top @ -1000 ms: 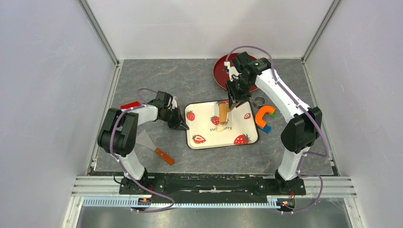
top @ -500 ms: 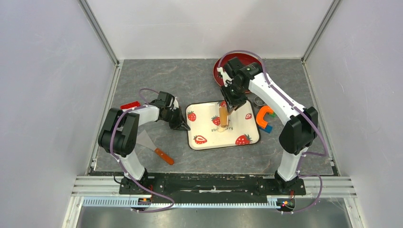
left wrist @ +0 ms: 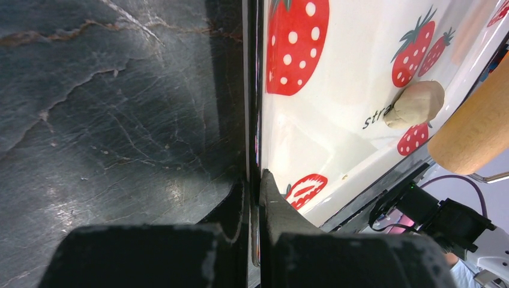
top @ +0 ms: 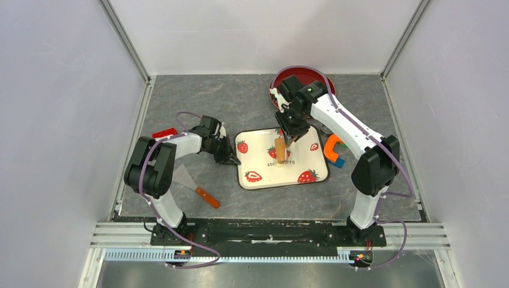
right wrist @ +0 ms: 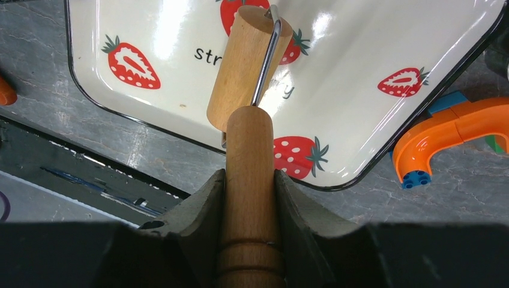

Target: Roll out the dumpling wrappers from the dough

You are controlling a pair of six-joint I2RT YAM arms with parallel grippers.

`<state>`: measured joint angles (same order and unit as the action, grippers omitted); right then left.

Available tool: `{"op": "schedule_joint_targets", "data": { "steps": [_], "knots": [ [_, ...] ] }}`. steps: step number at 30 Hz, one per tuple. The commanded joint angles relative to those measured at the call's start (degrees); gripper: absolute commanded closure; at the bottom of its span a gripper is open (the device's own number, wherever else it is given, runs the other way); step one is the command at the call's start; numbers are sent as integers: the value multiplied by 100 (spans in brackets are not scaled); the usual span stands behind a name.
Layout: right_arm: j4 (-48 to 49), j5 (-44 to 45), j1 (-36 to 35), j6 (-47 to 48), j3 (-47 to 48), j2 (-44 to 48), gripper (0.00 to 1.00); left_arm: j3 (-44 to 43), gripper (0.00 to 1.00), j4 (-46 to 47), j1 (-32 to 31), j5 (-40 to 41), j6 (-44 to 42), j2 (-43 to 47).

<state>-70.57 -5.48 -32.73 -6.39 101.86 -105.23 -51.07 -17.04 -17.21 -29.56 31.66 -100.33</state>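
A cream tray with strawberry prints (top: 303,162) lies mid-table. A pale dough lump (left wrist: 415,103) sits near its middle, still thick; no thin round wrapper shows. My left gripper (top: 230,158) is shut on the tray's left rim (left wrist: 253,90), its jaws pinching the rim between them. My right gripper (top: 290,133) is shut on the wooden handle (right wrist: 249,174) of a small rolling pin. The pin's roller (right wrist: 247,66) is over the tray's middle, at the dough, which it hides in the right wrist view.
A red plate (top: 315,75) lies at the back, partly under the right arm. A metal ring cutter (top: 327,128) and an orange curved toy (top: 333,147) lie right of the tray. A scraper with an orange handle (top: 195,186) and a red block (top: 164,133) lie at the left.
My right arm has moved a little toward the front with the rolling pin, and the roller has shifted slightly the same way over the tray. The left gripper has stayed on the rim.
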Motion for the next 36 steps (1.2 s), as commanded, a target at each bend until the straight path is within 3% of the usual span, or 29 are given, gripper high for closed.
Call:
{"op": "schedule_joint_targets", "data": {
  "steps": [1,36],
  "knots": [
    [-129,78,-33,-57,173,58,100,141,98,-375,-175,732,-75,-229],
    [-101,477,-267,-64,-351,-242,100,80,98,-397,-203,803,-96,-276]
  ]
}}
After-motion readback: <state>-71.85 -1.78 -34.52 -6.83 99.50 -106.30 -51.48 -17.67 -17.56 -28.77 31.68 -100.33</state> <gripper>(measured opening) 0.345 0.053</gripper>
